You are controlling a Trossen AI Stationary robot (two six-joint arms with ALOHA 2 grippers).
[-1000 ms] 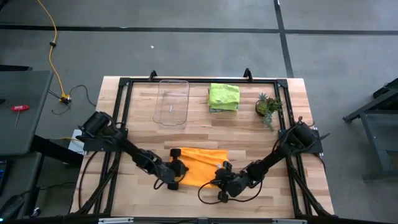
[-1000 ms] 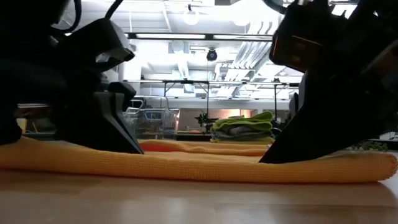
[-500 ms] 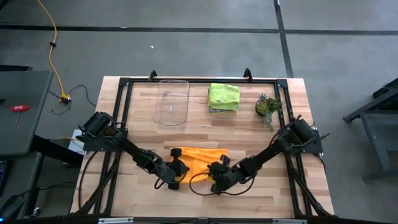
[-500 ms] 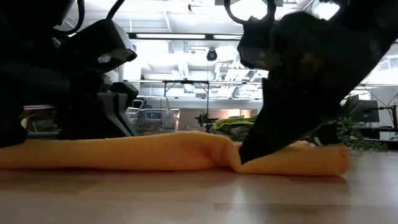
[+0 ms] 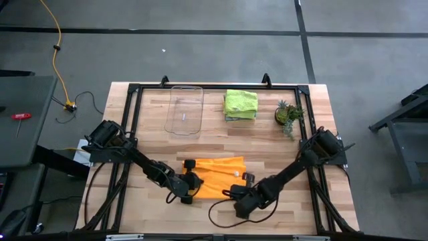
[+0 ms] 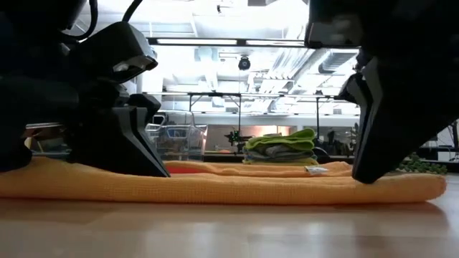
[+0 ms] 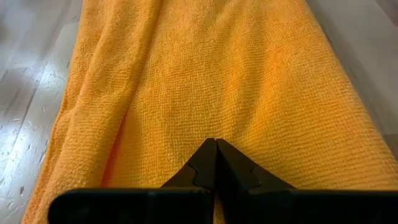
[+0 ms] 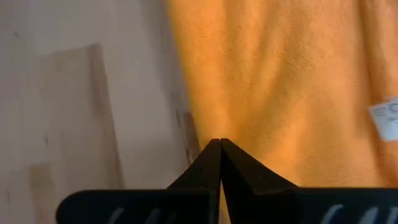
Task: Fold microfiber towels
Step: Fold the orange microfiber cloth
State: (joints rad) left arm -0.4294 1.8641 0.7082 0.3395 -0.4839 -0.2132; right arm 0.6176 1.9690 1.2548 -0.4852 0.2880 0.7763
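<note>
The orange towel (image 5: 217,175) lies folded in a long flat band on the table's near middle; it also shows in the low view (image 6: 229,188). A white label (image 8: 387,117) lies on its top. My left gripper (image 5: 196,188) is shut at the towel's near left part (image 7: 216,144). My right gripper (image 5: 237,195) is shut at the towel's near right edge (image 8: 219,144). A folded stack with the lime green towel (image 5: 241,103) on top lies at the far middle. The other towels do not show apart. My left gripper has its shut fingertips down on the towel's top layer (image 7: 214,127) near its left end, slanting down from the left. Whether cloth is pinched between the tips cannot be told. The towel lies flat on the table. My right gripper has its shut fingertips on the towel's near right edge (image 8: 208,127), slanting down from the near right. The tips hide the place of contact. The towel lies flat there, not lifted.
A clear plastic tray (image 5: 184,109) stands at the far left middle. A small potted plant (image 5: 288,115) stands at the far right. Bare wood (image 5: 287,201) lies right of the towel.
My right gripper went toward the table's left, bunching the towel's right part into a hump, then came back toward the right and near edge. The towel lies stretched out flat again, and its label now shows on top.
</note>
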